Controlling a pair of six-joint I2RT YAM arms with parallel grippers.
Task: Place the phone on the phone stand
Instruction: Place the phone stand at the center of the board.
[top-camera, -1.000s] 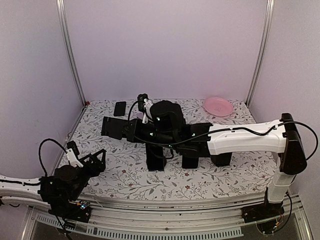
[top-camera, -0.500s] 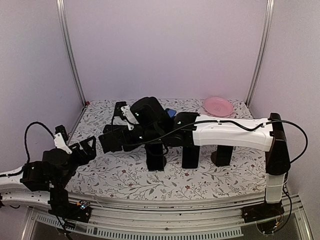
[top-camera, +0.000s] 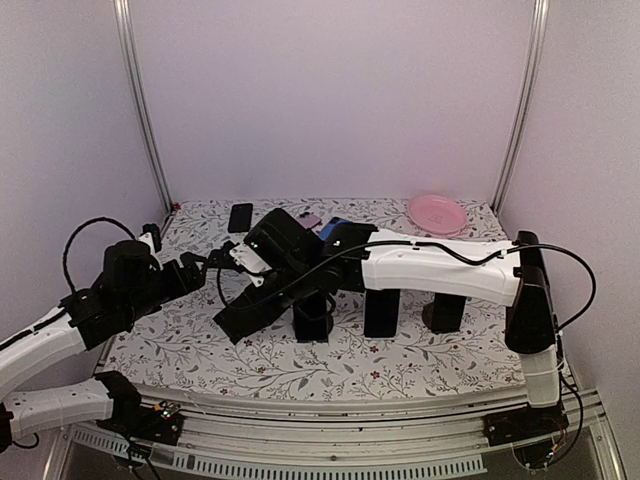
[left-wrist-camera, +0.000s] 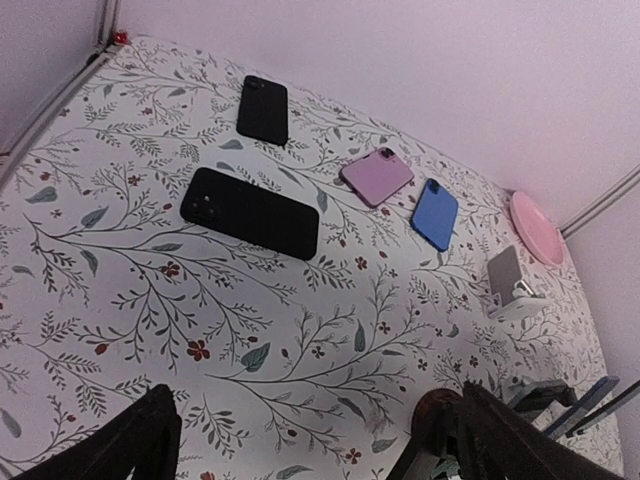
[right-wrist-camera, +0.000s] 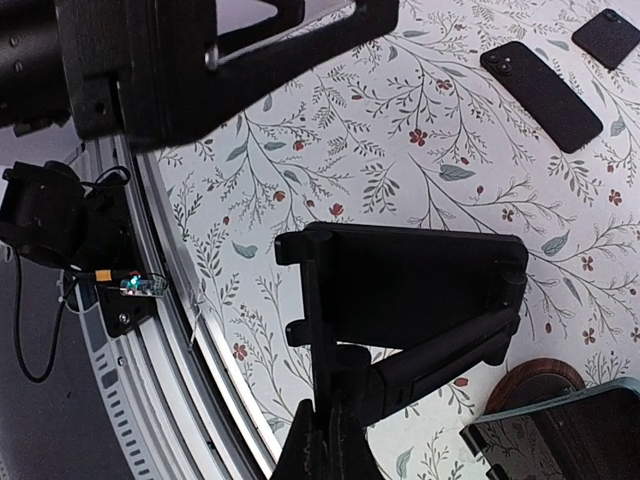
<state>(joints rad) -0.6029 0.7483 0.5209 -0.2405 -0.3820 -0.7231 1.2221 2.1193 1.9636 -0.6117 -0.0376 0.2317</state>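
Note:
A black phone stand hangs tilted over the floral table, with my right gripper shut on its thin edge. From above, the phone stand sits left of centre under the right gripper. Several phones lie flat at the back: a small black phone, a large black phone, a pink phone and a blue phone. My left gripper hovers open and empty above the table's left part, well short of them, and shows from above as the left gripper.
A pink plate lies at the back right. A small grey-white stand stands near it. Three black upright blocks stand in a row mid-table under the right arm. A brown round base sits beside the held stand. The table's metal front rail is close.
My left arm has risen from the front-left corner and swung over the table, its jaws opening a little wider. My right arm has carried the black stand nearer and lower.

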